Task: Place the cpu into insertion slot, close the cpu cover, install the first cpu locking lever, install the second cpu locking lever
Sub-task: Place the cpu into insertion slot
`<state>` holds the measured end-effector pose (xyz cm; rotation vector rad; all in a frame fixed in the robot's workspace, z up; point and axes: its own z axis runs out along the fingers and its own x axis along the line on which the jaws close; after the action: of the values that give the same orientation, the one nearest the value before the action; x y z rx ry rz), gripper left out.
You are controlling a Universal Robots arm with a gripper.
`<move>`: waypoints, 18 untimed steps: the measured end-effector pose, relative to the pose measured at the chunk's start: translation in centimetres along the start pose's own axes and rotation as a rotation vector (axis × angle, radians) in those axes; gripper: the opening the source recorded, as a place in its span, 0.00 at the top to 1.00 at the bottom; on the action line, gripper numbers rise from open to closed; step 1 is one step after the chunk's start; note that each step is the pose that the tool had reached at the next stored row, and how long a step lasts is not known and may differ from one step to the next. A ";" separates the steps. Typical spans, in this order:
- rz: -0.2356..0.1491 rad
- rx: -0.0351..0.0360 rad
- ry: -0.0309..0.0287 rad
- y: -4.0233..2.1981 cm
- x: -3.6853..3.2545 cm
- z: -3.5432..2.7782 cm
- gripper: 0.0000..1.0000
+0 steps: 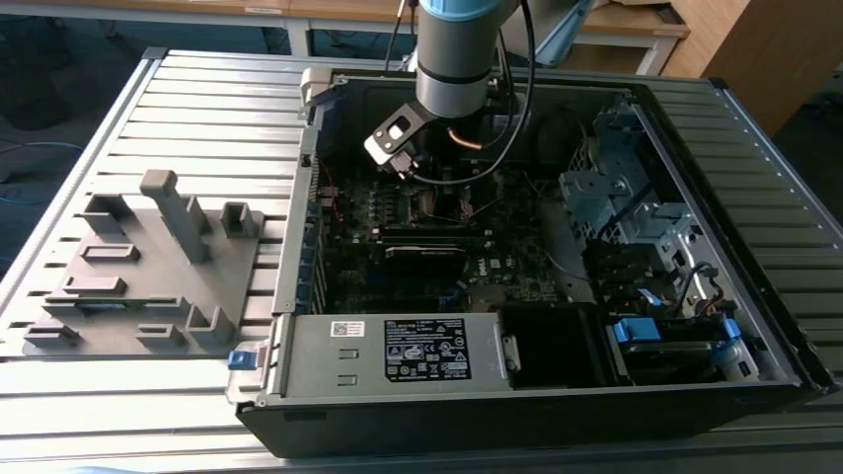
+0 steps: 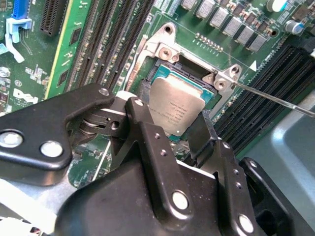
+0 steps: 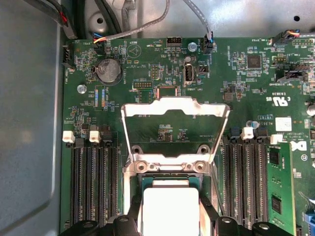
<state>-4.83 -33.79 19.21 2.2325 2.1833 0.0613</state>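
The cpu (image 2: 177, 105), a thin square chip with a silvery face, sits between the two black fingers (image 2: 140, 115) of my gripper (image 2: 172, 112), which is shut on its edges. It is in or just above the insertion slot (image 2: 165, 51), whose silvery rim frames it. In the first wrist view the cpu (image 3: 170, 206) looks bright white under my gripper (image 3: 170, 219). The cpu cover (image 3: 174, 104) stands raised on its hinge beyond the insertion slot (image 3: 167, 166). A thin locking lever (image 2: 275, 101) sticks out sideways from the socket corner. In the exterior view my gripper (image 1: 439, 188) reaches down into the open computer case.
Black memory slots (image 3: 93, 187) flank the socket on both sides, and a green memory stick (image 3: 278, 189) fills one. The case (image 1: 737, 128) walls surround the board, with a drive cage (image 1: 613, 193) and power supply (image 1: 395, 351). A grey fixture (image 1: 145, 267) lies at the exterior view's left.
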 end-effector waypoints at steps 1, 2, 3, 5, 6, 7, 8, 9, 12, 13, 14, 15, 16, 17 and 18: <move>0.000 0.0000 -0.0001 0.00 0.00 0.01 0.46; 0.000 0.0000 -0.0001 0.00 0.00 0.03 0.46; 0.000 0.0001 -0.0001 0.00 0.00 0.05 0.46; 0.000 0.0003 -0.0005 -0.01 -0.01 0.11 0.46; 0.000 0.0003 -0.0005 -0.01 -0.01 0.12 0.46; 0.000 0.0003 -0.0004 -0.01 -0.01 0.13 0.46; 0.000 0.0001 -0.0002 -0.01 -0.01 0.14 0.46; 0.000 0.0001 -0.0001 -0.01 0.00 0.14 0.46; 0.000 0.0000 -0.0001 -0.01 0.00 0.14 0.46; 0.000 0.0000 -0.0001 -0.01 0.00 0.15 0.46; 0.000 0.0000 0.0000 -0.01 0.00 0.15 0.46; 0.000 0.0000 0.0000 -0.01 0.00 0.15 0.46; 0.000 0.0000 -0.0001 -0.01 0.00 0.15 0.46; 0.000 0.0000 0.0000 -0.01 0.00 0.16 0.46; 0.000 -0.0005 0.0012 0.00 0.01 0.19 0.45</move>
<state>-4.83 -33.77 19.02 2.2330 2.1833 0.0632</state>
